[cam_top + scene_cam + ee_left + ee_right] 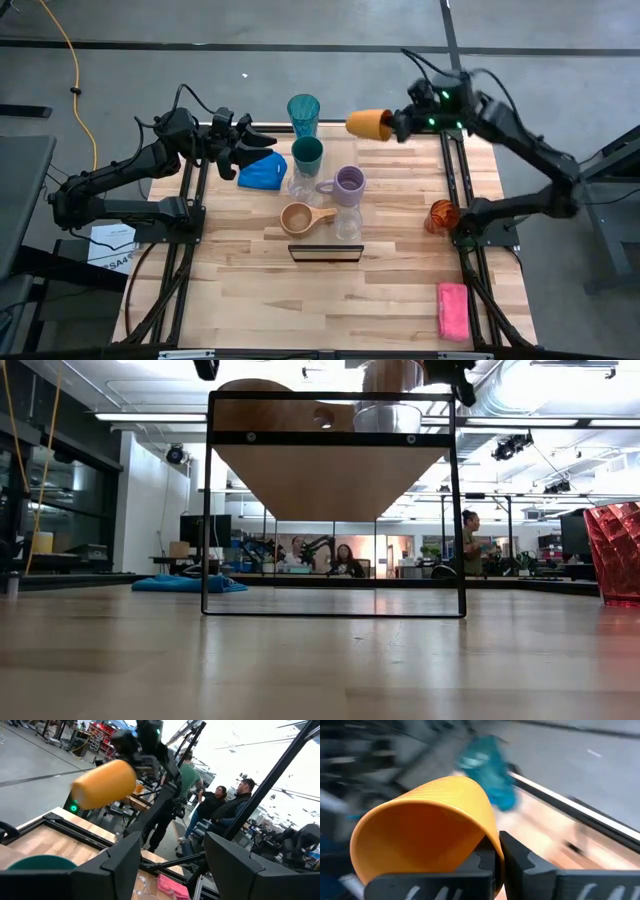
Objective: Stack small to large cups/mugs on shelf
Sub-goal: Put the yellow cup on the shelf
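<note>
The desk (400, 290) is a slatted wooden top, and on it stands the shelf (325, 253), a light plank in a thin black frame, running back from near the middle to the far edge. On the shelf cluster most of the cups: the tall teal tumbler (303, 115) at the far edge, the dark green cup (307, 155) just in front of it, the lavender mug (348, 183) and tan mug (300, 218) nearer the front, with clear glasses among them. The red cup (441, 215) stands well apart at the right edge.

The orange cup (368, 123) is in the air above the desk's far edge, just right of the tumbler, lying on its side with its mouth towards the right arm. The right tool (497, 851) is closed on its rim, one finger inside the mouth and one outside. It looks light, stiff plastic with a ribbed wall; a rim pinch should hold, though the cup could swing if moved sharply.

The left tool (262, 141) hovers near the blue cloth (262, 174), fingers spread and empty.
</note>
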You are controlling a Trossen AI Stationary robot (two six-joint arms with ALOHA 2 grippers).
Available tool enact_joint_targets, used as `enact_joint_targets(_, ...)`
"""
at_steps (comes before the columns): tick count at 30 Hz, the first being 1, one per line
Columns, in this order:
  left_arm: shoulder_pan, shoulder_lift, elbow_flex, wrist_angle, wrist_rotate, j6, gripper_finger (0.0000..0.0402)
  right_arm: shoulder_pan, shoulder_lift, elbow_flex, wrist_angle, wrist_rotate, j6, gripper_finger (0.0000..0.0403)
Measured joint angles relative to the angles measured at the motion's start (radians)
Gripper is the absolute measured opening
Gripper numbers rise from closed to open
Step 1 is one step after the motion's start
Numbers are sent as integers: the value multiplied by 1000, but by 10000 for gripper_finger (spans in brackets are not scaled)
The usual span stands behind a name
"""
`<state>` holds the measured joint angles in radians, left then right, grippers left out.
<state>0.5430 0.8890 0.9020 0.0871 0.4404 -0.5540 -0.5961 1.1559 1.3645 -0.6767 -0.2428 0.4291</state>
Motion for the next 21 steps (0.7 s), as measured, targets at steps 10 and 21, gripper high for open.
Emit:
enact_joint_targets(10, 0, 0, 0, 0, 0, -4, 207, -14, 517, 629, -674, 157, -87, 0)
enact_joint_targets(21, 0, 0, 0, -1, 0, -7, 207, -12, 833, 904, -892, 167, -124, 0)
